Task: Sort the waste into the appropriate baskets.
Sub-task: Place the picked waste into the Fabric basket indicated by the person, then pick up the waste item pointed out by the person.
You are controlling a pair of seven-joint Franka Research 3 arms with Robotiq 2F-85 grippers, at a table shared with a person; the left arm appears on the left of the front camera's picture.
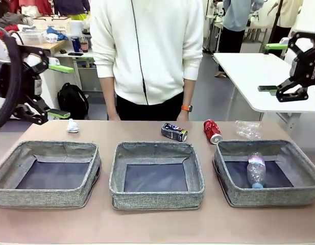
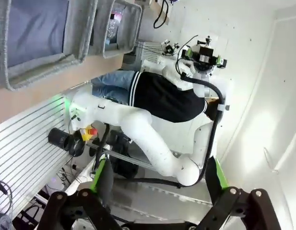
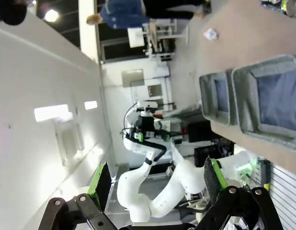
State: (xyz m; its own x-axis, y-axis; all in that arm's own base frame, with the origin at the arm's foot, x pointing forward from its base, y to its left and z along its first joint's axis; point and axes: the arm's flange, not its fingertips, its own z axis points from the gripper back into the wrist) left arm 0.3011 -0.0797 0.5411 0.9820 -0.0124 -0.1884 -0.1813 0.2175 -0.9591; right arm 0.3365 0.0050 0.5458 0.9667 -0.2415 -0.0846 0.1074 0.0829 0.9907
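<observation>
The left arm comes in at the left edge of the front view, held well above the surface (image 1: pixel 157 227). Its wrist is turned so the left claw (image 1: pixel 70 92) points sideways toward the middle, 1 green-padded finger above the other. This claw is wide, with nothing between its pads. The right arm mirrors it at the right edge: the right claw (image 1: pixel 263 67) hangs high, its fingers stacked and aimed inward, spread wide and holding nothing. In each wrist view the 2 fingers stand far apart at the bottom edge, facing the other arm across the room.

3 grey baskets sit in a row on the near half of the surface. The plastic bottle (image 1: pixel 256 171) lies inside the right basket (image 1: pixel 269 198), well below the right claw and nearer the robot. The left basket (image 1: pixel 45 198) and the middle basket (image 1: pixel 157 200) show their dark bottoms.

The other waste lies along the far edge, all of it well apart from both claws. The tissue wad (image 1: pixel 72 126) sits just beyond the left basket, below the left claw. The dark can (image 1: pixel 174 132) lies on its side beyond the middle basket. The red can (image 1: pixel 212 131) lies beyond the gap between the middle and right baskets. The plastic bag (image 1: pixel 247 129) is near it, beyond the right basket and below the right claw.

A person (image 1: pixel 147 51) in a white top stands at the far side, both hands down at the surface's far edge
</observation>
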